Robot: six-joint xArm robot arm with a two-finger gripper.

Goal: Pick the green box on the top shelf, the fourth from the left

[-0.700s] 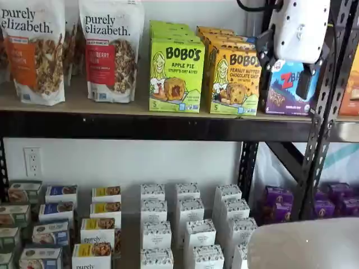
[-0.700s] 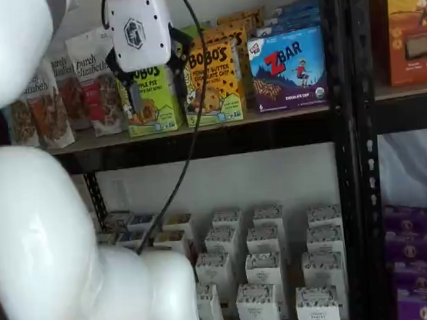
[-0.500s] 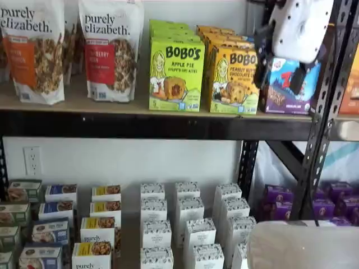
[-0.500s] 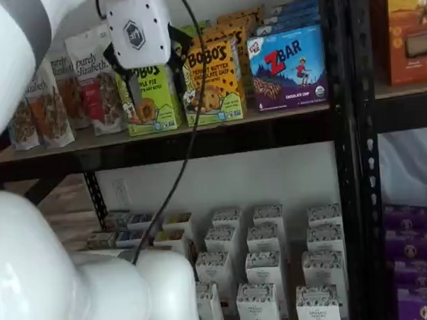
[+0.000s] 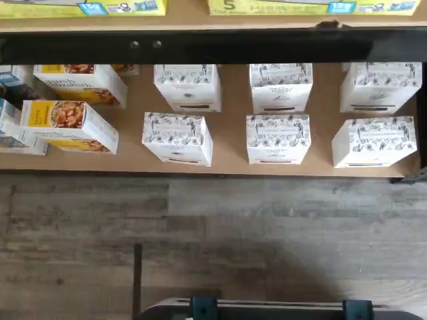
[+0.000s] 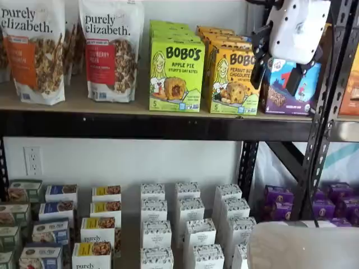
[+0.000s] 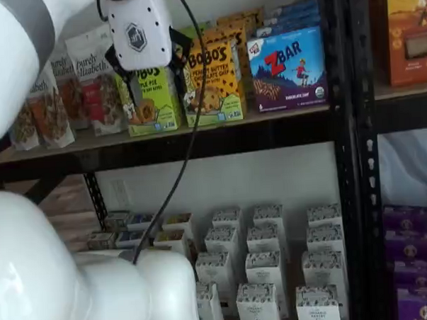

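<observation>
— How's the gripper (image 6: 276,74)?
— Fingers spread wide, empty, upper right of a shelf view, before the blue box (image 6: 289,89).
— And the green box (image 6: 176,74)?
— Upper centre, upright on the top shelf (image 6: 140,124), beside the yellow-orange box (image 6: 234,80).

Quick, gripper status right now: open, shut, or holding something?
Gripper: open, a plain gap between its two black fingers, holding nothing; the green box stands untouched on the top shelf.

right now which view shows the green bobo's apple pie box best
A shelf view shows the green Bobo's apple pie box best: front face whole and unblocked. In a shelf view the gripper covers much of the box. The wrist view shows only yellow-green box bottoms, unidentifiable.
</observation>
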